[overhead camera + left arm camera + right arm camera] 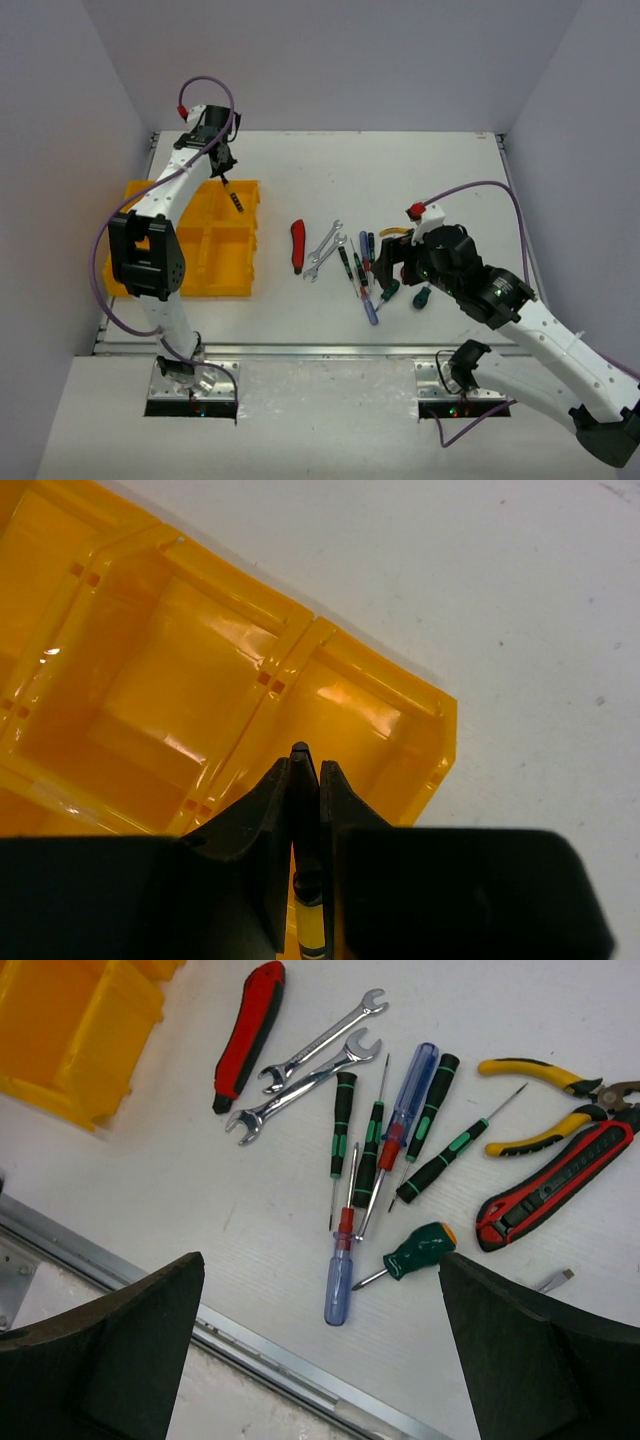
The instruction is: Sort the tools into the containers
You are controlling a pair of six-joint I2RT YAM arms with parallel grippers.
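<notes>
Worktop: white worktop (pixel 300 160), pale walls behind. The yellow tray (pixel 225 262) sat at the left; loose tools were bunched at centre-right.
Left arm: the left end effector (pixel 305 770) was nearly closed, pinching a slim dark tool (pixel 308 925) by its shaft. It hung over the tray's far right corner compartment.
Reason for hold: likely poised there so that a release would drop the tool inside the walls, not on the rim.
Right arm: the right end effector (pixel 320 1260) was spread wide, empty, above the screwdrivers (pixel 375 1150), probably lining up a pick.
Unsorted: red knife (pixel 250 1030), wrenches (pixel 310 1060) and yellow pliers (pixel 545 1100) lay flat, well apart from the tray.
Progress: early; the visible compartments looked empty.
Risk: crossed screwdrivers could shift together.
</notes>
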